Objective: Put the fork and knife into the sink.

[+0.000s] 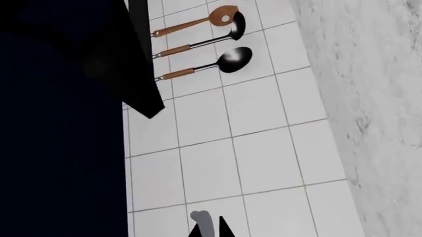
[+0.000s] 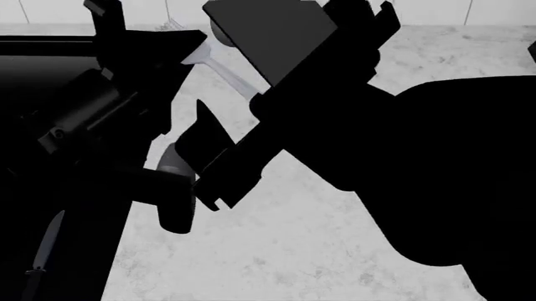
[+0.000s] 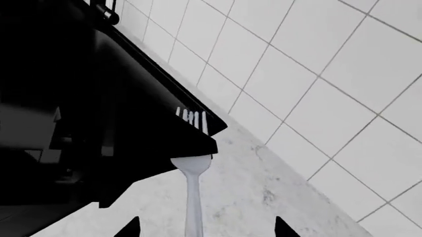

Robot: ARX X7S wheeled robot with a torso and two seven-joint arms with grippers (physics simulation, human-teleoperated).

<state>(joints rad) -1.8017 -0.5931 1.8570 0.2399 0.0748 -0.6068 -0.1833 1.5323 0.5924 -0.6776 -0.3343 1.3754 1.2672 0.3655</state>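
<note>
the right hand [image 3: 197, 232] is open around the fork [image 3: 192, 197], tines toward the sink [image 2: 25, 75] at ten o'clock. the knife [image 2: 44, 248] lies in the sink already. the left hand holds the fork.
</note>
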